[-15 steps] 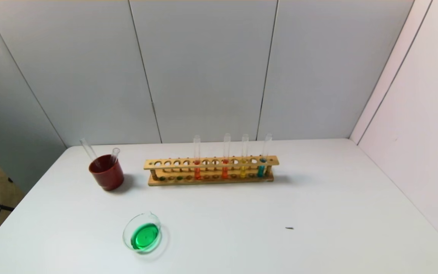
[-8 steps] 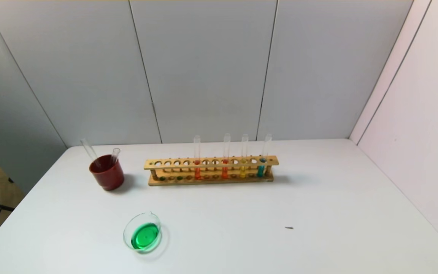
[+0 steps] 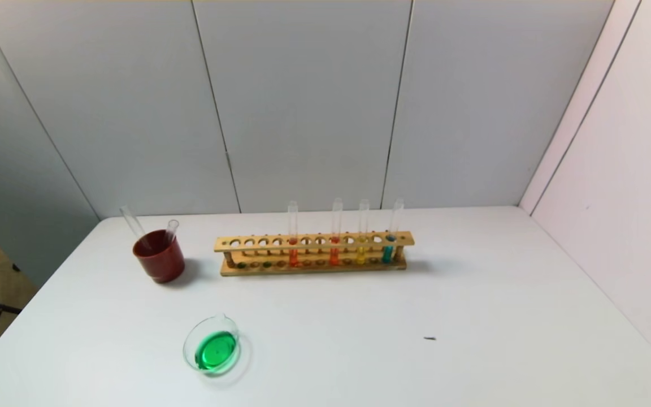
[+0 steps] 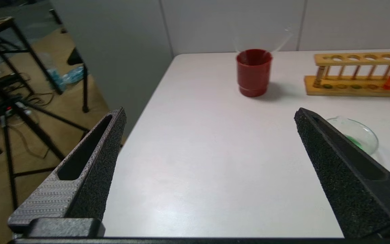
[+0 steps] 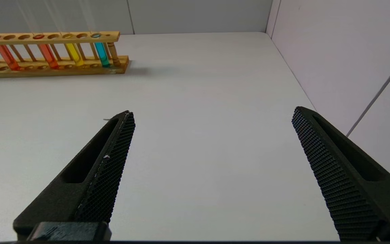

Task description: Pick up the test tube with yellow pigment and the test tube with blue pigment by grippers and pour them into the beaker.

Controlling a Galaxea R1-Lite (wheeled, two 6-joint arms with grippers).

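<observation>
The beaker (image 3: 225, 322) sits at the front left of the white table and holds green liquid; it also shows in the left wrist view (image 4: 362, 128). A tube with yellow liquid and one with teal-blue liquid show in the rack. Two empty clear tubes (image 3: 131, 222) lean in the dark red cup (image 3: 159, 261). Both grippers are out of the head view. My left gripper (image 4: 210, 112) is open and empty over the table's front left, short of the cup and the beaker. My right gripper (image 5: 213, 111) is open and empty over the front right.
A wooden rack (image 3: 314, 242) stands at the back middle. It holds two orange tubes (image 3: 293, 255), a golden-yellow tube (image 3: 361, 254) and a teal tube (image 3: 387, 252). A small dark speck (image 3: 429, 338) lies front right. Walls close the back and right.
</observation>
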